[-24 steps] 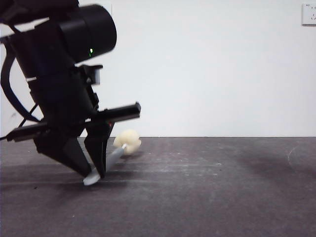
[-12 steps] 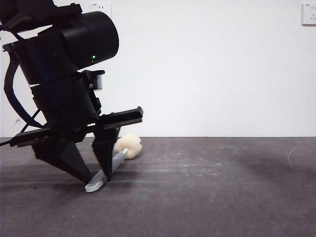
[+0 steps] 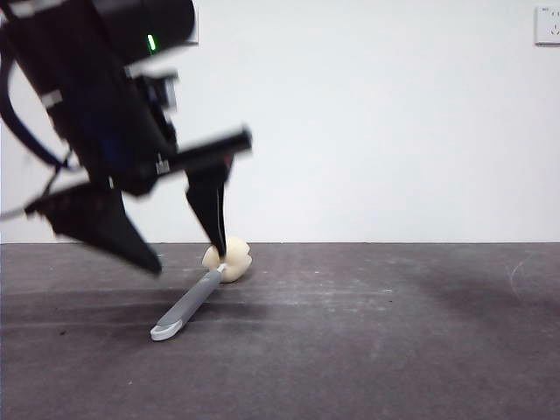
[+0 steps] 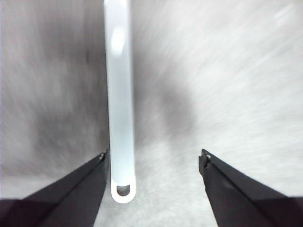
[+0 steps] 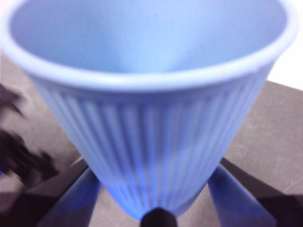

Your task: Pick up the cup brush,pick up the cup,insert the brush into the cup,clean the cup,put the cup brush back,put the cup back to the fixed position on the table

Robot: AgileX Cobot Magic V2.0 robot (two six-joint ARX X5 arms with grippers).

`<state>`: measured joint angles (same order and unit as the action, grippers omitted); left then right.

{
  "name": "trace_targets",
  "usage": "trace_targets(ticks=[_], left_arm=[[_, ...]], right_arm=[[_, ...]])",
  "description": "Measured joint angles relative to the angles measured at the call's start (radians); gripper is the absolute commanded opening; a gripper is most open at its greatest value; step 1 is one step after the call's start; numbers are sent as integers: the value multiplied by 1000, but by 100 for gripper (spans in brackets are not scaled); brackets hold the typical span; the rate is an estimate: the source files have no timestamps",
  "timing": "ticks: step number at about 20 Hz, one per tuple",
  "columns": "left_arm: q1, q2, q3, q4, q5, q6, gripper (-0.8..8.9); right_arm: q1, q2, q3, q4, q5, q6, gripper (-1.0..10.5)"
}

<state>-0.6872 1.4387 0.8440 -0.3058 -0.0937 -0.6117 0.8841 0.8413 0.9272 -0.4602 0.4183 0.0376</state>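
Lifted clear, the spread left gripper (image 3: 188, 255) has left the grey-handled, cream-sponge cup brush (image 3: 194, 300) on the dark grey table (image 3: 394, 341); the right gripper (image 5: 154, 208) pinches the empty ribbed blue plastic cup (image 5: 151, 123).

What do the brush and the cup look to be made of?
Brush: the flat grey handle looks like smooth, faintly glossy plastic; the cream head is lumpy and matte, probably sponge or foam. Cup: blue, thin-walled, with fine moulded vertical ribs and a soft sheen, so likely plastic.

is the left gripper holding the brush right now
No, the left gripper is open and the brush lies free on the table beside one jaw.
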Motion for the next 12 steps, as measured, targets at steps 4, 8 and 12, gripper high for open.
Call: trace_targets(ticks=[4, 8, 12], left_arm=[[0, -225, 0, -93, -12, 89, 317], [0, -492, 0, -200, -9, 156, 313], [0, -738, 0, -327, -5, 177, 313]], right_arm=[[-16, 37, -113, 80, -12, 0, -13], [-62, 51, -285, 301, -53, -21, -13], [-117, 93, -413, 475, -117, -54, -13]])
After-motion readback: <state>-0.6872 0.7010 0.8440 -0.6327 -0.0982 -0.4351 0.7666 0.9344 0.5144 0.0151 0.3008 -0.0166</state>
